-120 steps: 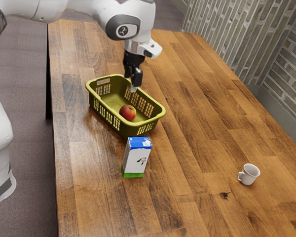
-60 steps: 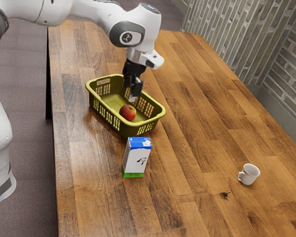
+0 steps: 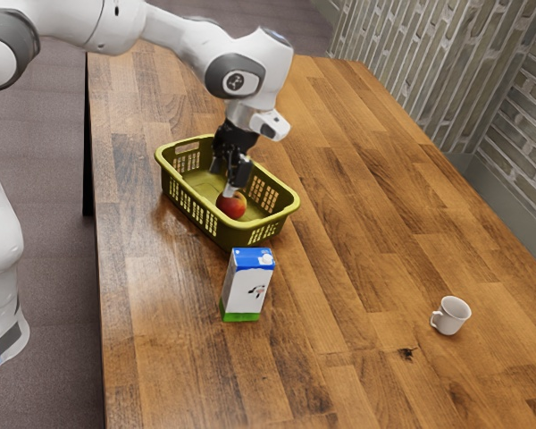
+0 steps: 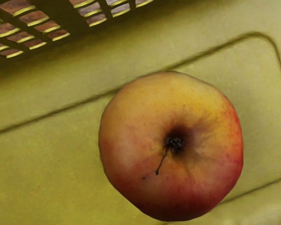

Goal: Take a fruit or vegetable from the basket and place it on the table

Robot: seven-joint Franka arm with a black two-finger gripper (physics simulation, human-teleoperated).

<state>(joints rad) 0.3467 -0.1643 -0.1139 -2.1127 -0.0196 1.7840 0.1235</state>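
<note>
In the exterior view we have the whole layout: our gripper (image 3: 230, 184) reaches down inside the olive-green basket (image 3: 191, 209), its two fingers apart, with the apple (image 3: 233, 207) lying on the basket's floor right by the fingertips. Whether a fingertip touches the fruit, we cannot tell. That view also gives us the milk carton (image 3: 247, 286), blue on top, white in the middle and green at its foot, upright on the wooden tabletop (image 3: 348, 259) just beside the basket. Well apart from both, toward the exterior view's right, sits a white mug (image 3: 452, 316), its handle turned to the exterior view's left. Past the tabletop's edge rises a brick wall (image 3: 411, 71).

The wrist view brings us what the side camera is too far off to give: a narrow groove (image 4: 61, 110) running around the basket's floor, and part of the pierced side, its slots edged in bright yellow-green.

From there we look onto the apple's stem end. It is round and a bit uneven, golden yellow along one side and deepening through orange to rich red on the other. A thin dark stem (image 4: 162, 161) leans out of the brown, shadowed hollow, with a tiny dark speck near its tip.
</note>
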